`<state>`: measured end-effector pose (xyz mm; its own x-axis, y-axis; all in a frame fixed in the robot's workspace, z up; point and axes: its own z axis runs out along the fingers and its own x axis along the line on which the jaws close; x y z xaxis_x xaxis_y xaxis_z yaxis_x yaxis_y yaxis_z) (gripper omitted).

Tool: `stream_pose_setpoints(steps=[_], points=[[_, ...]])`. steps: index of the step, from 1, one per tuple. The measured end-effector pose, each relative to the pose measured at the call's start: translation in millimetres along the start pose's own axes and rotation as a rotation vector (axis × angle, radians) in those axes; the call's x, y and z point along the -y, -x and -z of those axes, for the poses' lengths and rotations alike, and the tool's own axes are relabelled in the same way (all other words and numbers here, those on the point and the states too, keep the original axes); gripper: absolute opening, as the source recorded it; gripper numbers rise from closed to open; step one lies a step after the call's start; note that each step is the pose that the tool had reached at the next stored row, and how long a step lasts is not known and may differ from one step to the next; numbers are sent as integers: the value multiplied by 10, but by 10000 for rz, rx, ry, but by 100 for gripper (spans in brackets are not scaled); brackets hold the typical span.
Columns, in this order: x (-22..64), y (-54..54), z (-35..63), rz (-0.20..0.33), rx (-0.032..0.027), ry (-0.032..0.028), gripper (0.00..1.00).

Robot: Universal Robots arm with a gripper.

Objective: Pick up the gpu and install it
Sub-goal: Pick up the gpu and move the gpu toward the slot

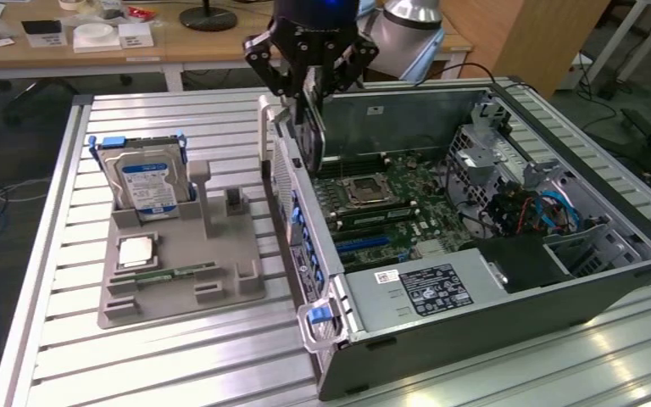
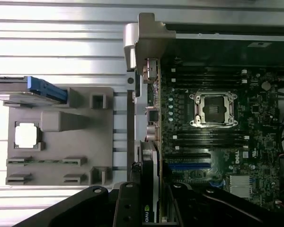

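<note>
The gpu point(image 1: 315, 136) is a thin dark card that hangs edge-down from my gripper point(image 1: 309, 85), which is shut on its upper edge. It hovers over the rear wall of the open computer case point(image 1: 597, 288), just above the motherboard point(image 1: 399, 208) near the processor socket point(image 1: 365, 191). In the wrist view the gpu point(image 2: 150, 182) shows edge-on between my black fingers point(image 2: 128, 208), in line with the case's rear edge and beside the blue expansion slot point(image 2: 189, 166).
A grey fixture tray point(image 1: 179, 292) on the slatted metal table, at the exterior view's left, holds an upright hard drive point(image 1: 145, 182), a processor chip point(image 1: 136, 248) and a green memory stick point(image 1: 173, 273). Cables and a drive cage point(image 1: 529, 203) fill the case's far side.
</note>
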<state>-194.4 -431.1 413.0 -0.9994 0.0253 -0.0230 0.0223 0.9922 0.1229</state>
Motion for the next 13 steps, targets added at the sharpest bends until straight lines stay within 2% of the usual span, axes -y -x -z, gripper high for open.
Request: stream_pose_setpoints(steps=[13], points=[[-13, 592, -16, 10, -2, 74, 27]])
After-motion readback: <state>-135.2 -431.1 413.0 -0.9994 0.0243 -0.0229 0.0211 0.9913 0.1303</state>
